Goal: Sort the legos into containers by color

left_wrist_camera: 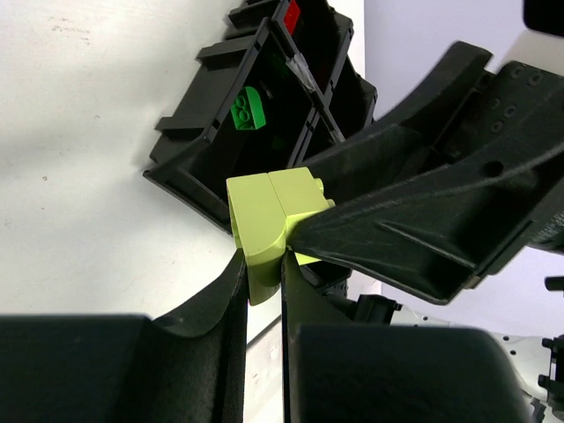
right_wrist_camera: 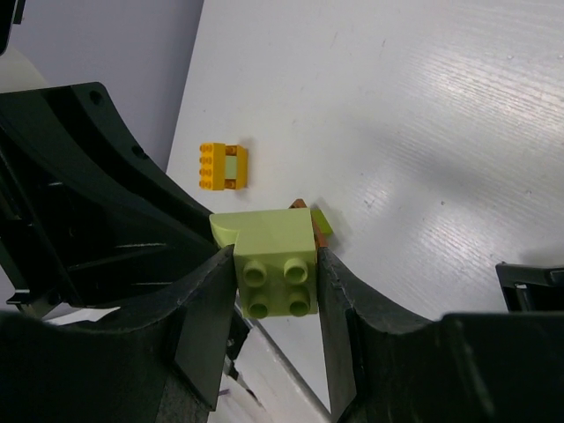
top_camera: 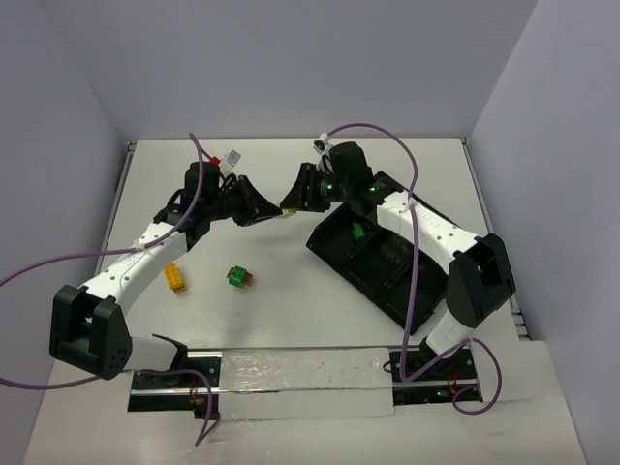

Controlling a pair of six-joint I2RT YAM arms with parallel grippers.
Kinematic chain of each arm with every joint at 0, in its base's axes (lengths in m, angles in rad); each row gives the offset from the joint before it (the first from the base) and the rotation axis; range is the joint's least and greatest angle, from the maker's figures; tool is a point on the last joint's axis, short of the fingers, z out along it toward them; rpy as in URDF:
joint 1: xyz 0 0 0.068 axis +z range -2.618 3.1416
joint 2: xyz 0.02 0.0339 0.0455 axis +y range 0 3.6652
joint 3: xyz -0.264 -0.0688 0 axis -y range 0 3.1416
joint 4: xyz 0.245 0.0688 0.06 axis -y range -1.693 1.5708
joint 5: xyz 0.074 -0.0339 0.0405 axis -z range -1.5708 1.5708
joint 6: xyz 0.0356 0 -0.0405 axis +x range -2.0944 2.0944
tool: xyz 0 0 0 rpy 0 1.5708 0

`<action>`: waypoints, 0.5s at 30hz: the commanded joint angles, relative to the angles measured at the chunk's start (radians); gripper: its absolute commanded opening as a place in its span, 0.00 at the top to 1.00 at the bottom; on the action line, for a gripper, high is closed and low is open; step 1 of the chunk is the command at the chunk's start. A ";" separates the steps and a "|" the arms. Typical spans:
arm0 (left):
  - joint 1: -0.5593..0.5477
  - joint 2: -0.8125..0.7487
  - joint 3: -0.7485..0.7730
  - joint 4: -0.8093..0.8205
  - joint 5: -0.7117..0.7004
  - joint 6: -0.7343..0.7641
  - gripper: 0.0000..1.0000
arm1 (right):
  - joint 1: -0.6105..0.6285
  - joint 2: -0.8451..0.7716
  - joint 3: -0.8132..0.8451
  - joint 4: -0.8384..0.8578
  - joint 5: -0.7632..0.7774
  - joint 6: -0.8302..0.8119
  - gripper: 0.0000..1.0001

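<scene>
A pale yellow-green lego pair (top_camera: 287, 208) hangs in mid-air between both grippers, left of the black divided tray (top_camera: 407, 291). My left gripper (top_camera: 270, 212) is shut on its smooth curved half (left_wrist_camera: 256, 220). My right gripper (top_camera: 294, 201) is part open around its studded half (right_wrist_camera: 275, 264). In the left wrist view my left gripper (left_wrist_camera: 262, 264) pinches the pair from below and the right gripper's fingers (left_wrist_camera: 397, 220) reach around it from the right. In the right wrist view my right gripper (right_wrist_camera: 275, 257) has its fingers on both sides of the brick. A green brick (top_camera: 357, 232) lies in a tray compartment.
A yellow and orange brick (top_camera: 174, 278) and a green and orange-brown pair (top_camera: 238, 277) lie on the white table in front of the left arm. The yellow one also shows in the right wrist view (right_wrist_camera: 223, 166). A red brick (left_wrist_camera: 289, 12) sits in a far tray compartment.
</scene>
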State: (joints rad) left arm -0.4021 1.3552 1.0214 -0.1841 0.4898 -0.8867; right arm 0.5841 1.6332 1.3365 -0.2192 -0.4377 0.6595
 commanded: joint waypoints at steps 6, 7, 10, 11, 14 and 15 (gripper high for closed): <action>-0.006 -0.043 0.008 0.031 0.024 0.000 1.00 | 0.009 0.021 0.005 0.069 -0.021 0.014 0.79; -0.006 -0.045 0.005 0.031 0.023 0.000 1.00 | 0.010 0.014 0.003 0.069 -0.017 0.015 0.86; -0.006 -0.048 -0.003 0.033 0.020 -0.004 1.00 | 0.005 -0.002 -0.009 0.057 0.019 0.015 1.00; -0.006 -0.051 -0.006 0.032 0.018 -0.003 1.00 | 0.001 -0.013 -0.020 0.054 0.036 0.015 1.00; -0.006 -0.056 -0.009 0.021 0.015 0.000 1.00 | -0.026 -0.057 -0.067 0.054 0.067 0.022 1.00; -0.006 -0.060 -0.007 0.018 0.014 0.002 1.00 | -0.040 -0.073 -0.083 0.058 0.068 0.025 1.00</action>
State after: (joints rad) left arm -0.4028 1.3482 1.0102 -0.1930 0.4824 -0.8871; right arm 0.5818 1.6408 1.3077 -0.1834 -0.4351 0.6711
